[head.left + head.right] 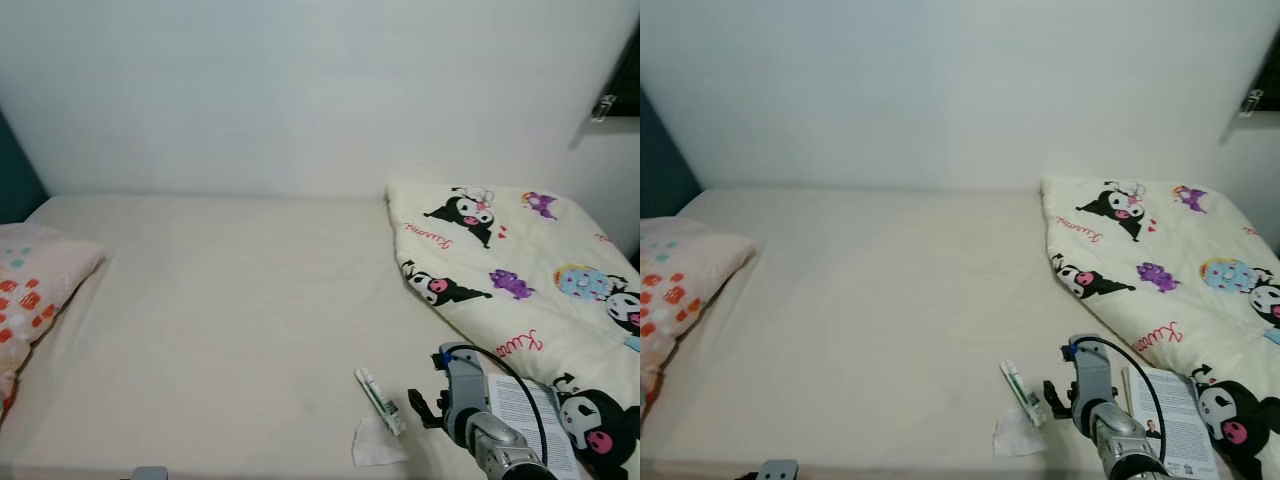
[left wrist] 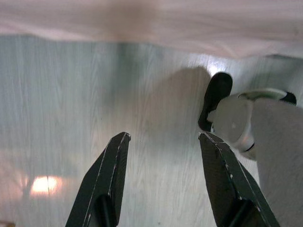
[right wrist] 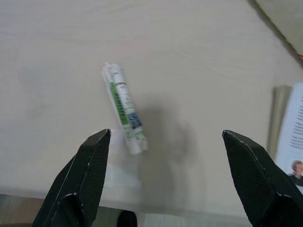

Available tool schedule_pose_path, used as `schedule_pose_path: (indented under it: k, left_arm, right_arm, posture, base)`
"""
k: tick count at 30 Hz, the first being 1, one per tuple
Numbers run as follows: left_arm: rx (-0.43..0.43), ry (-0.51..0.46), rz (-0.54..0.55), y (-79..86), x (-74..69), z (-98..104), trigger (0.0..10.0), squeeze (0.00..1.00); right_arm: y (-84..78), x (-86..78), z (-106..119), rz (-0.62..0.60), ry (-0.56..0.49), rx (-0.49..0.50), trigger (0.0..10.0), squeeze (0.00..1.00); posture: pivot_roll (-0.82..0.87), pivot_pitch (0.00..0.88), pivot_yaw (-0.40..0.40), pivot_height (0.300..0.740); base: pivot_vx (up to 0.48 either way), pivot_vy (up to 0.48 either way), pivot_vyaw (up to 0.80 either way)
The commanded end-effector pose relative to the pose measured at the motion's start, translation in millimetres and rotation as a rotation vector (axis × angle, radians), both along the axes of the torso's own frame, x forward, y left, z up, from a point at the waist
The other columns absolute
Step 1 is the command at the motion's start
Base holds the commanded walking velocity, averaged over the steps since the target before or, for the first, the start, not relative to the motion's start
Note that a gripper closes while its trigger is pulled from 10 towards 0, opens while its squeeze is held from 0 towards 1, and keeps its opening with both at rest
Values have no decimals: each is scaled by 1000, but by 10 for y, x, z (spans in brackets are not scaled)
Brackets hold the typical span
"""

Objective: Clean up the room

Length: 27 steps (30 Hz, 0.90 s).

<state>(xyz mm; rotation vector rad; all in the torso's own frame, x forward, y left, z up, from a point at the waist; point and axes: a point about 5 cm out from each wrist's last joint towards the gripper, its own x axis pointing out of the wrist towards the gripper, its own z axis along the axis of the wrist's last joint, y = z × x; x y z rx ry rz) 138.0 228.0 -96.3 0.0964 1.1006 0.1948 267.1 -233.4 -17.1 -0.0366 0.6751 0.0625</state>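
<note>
A wide bed (image 1: pixel 230 320) with a cream sheet is seen from the head camera, set against a white wall (image 1: pixel 300 90). A pillow (image 1: pixel 35 290) with orange and red squares lies at the robot's left edge of the bed. A cream quilt (image 1: pixel 520 270) printed with cartoon figures is heaped on the right side.

Near the front edge of the bed a white tube (image 1: pixel 379 400) with green print lies flat on the sheet. A crumpled tissue (image 1: pixel 377 443) is touching the tube's nearer end. Just to the right, a printed booklet (image 1: pixel 530 410) rests where the sheet meets the quilt.

The right arm is raised over the front edge of the bed, between tube and booklet, with a black cable looped over its wrist. In the right wrist view the right tool (image 3: pixel 170 156) is held above the sheet with its two black fingers (image 3: pixel 92 165) spread wide and nothing between them. The tube (image 3: pixel 124 107) is seen just ahead of the finger on its side, not touched. The booklet (image 3: pixel 291 142) is seen beside the other finger.

The left tool (image 2: pixel 165 175) hangs over a pale wooden floor (image 2: pixel 57 104), its fingers parted and empty. Part of the robot's grey body (image 2: pixel 265 137) is seen beside it, and the bed's edge above.
</note>
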Motion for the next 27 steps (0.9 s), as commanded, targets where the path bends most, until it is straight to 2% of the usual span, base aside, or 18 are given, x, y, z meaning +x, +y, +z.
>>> schedule_pose_path:
  k: [1, 4, 5, 6, 8, 9, 11, 12, 15, 17, 19, 20, 27]
  left_arm:
    - [-9, -25, 21, 37, 32, 22, 10000, 0]
    - [-14, -59, 11, 38, 107, 53, 10000, 0]
    - [-24, -148, 24, 58, 298, 144, 10000, 0]
    - [-24, -148, 24, 58, 298, 144, 10000, 0]
    - [-10, -229, 50, 116, 487, 255, 10000, 0]
    - [-10, -229, 50, 116, 487, 255, 10000, 0]
    - [23, -299, 74, 199, 648, 372, 10000, 0]
    - [23, -299, 74, 199, 648, 372, 10000, 0]
    - [115, -374, 120, 372, 801, 535, 10000, 0]
    - [117, -413, 149, 418, 851, 592, 10000, 0]
    - [117, -413, 149, 418, 851, 592, 10000, 0]
    - [79, -472, 169, 416, 924, 652, 10000, 0]
    - [39, -537, 156, 372, 1018, 719, 10000, 0]
  right_arm:
    - [13, -17, -26, -2, 23, 1, 10000, 0]
    - [1, -17, -22, -9, 21, 0, 10000, 0]
    - [-19, 14, 12, -13, 3, 2, 10000, 0]
    - [-19, 14, 12, -13, 3, 2, 10000, 0]
    - [-11, 76, 67, -4, -19, 10, 10000, 0]
    - [-11, 76, 67, -4, -19, 10, 10000, 0]
    - [15, 139, 117, 9, -36, 16, 10000, 0]
    - [15, 139, 117, 9, -36, 16, 10000, 0]
    - [51, 212, 175, 22, -53, 22, 10000, 0]
    - [63, 230, 188, 27, -55, 21, 10000, 0]
    - [63, 230, 188, 27, -55, 21, 10000, 0]
    - [90, 256, 207, 42, -61, 21, 10000, 0]
    - [141, 319, 259, 74, -85, 8, 10000, 0]
  posture:
    - [-68, 0, -41, 720]
    - [-68, 0, -41, 720]
    - [-68, 0, -40, 715]
    - [-68, 0, -40, 715]
    - [-65, 0, -40, 705]
    - [-65, 0, -40, 705]
    - [-64, 0, -38, 695]
    - [-64, 0, -38, 695]
    - [-55, 0, -41, 680]
    - [-50, 0, -42, 670]
    - [-50, 0, -42, 670]
    - [-42, 0, -43, 660]
    - [-32, 0, -39, 640]
  base:
    - [0, 0, 0]
    - [0, 0, 0]
    - [0, 0, 0]
    - [0, 0, 0]
    - [0, 0, 0]
    - [0, 0, 0]
    - [0, 0, 0]
    - [0, 0, 0]
    - [0, 0, 0]
    - [0, 0, 0]
    - [0, 0, 0]
    - [0, 0, 0]
    - [0, 0, 0]
